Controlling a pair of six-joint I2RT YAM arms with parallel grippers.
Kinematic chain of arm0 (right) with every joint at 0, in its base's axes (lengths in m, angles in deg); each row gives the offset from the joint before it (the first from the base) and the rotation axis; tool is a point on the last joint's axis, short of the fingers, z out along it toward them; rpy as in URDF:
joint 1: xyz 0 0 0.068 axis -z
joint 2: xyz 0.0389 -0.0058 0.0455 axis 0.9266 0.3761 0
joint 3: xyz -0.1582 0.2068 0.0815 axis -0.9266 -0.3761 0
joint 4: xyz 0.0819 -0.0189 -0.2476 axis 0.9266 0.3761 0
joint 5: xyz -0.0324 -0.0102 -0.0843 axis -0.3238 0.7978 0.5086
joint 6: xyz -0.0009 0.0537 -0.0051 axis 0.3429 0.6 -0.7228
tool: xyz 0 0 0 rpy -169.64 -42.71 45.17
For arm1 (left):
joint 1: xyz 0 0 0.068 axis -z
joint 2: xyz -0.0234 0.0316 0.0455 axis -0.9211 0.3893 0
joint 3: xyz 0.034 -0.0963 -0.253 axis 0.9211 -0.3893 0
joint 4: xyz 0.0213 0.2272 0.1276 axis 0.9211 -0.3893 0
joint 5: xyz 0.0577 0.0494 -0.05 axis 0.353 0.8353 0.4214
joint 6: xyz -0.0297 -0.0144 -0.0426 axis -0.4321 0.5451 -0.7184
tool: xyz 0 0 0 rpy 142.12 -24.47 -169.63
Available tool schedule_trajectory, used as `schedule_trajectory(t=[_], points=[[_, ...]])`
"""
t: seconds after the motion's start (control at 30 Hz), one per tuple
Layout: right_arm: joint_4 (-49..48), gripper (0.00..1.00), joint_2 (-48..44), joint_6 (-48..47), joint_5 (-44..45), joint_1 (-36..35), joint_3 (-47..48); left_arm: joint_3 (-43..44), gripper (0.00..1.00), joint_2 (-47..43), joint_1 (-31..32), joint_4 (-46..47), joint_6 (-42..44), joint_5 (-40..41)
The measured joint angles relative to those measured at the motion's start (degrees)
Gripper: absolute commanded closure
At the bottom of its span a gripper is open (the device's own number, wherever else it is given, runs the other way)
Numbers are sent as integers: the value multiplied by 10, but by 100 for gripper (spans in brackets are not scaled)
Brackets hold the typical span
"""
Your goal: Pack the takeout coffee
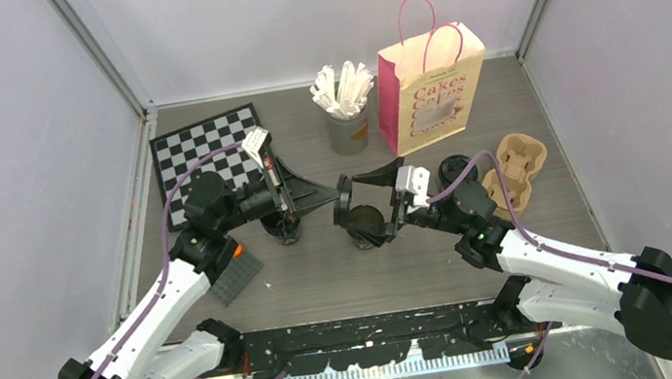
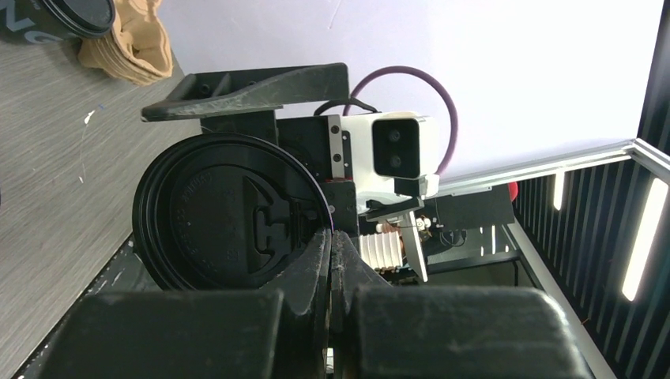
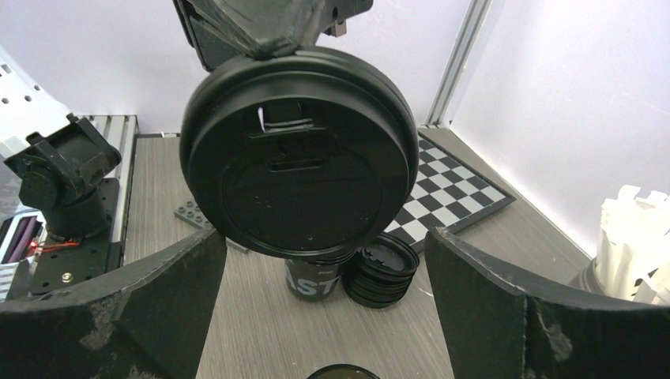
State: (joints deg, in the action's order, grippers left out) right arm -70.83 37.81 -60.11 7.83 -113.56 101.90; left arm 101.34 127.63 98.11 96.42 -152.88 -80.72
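Top view is the only one showing the whole table. The pink bag stands upright at the back and reads "Cakes", and the checkerboard lies back left. The brown carrier is on the right, with a lidded black cup just beside it. Mid-table, an open cup stands well below the spread fingers of the right gripper — jaws wide apart.

The left wrist camera gives what the overhead can't: the left gripper has its jaws pinched together on the rim of a black lid, held on edge in the air above that open cup.

The right wrist view sees the lid's other face. Behind it there's a third cup with "AST" readable and a stack of lids right beside it.

The lidded cup shows "NG" in the left wrist view — the lid's embossing is too small to read.
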Motion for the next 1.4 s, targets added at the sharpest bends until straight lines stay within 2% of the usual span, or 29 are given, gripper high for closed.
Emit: schedule_trajectory(t=[0.2, 0.33, 0.67, 0.83, 1.13, 1.4], points=[[-8, 3, 5, 6, 0, 0, -6, -6, 100, -3, 5, 5, -1, 0], [-12, 0, 3, 8, -1, 0, -10, -10, 100, -3, 6, 8, 0, 2], [-28, 0, -32, 9, -4, 0, -30, -15, 100, 11, 9, 9, 0, 10], [-32, 3, -33, 16, -3, 0, -30, -23, 100, 10, 11, 9, 0, 17], [-33, 0, -33, 27, -11, 0, -30, -31, 100, -4, 21, 9, 0, 35], [-34, 8, -29, 36, -16, -1, -30, -31, 100, -5, 33, 9, 0, 43]])
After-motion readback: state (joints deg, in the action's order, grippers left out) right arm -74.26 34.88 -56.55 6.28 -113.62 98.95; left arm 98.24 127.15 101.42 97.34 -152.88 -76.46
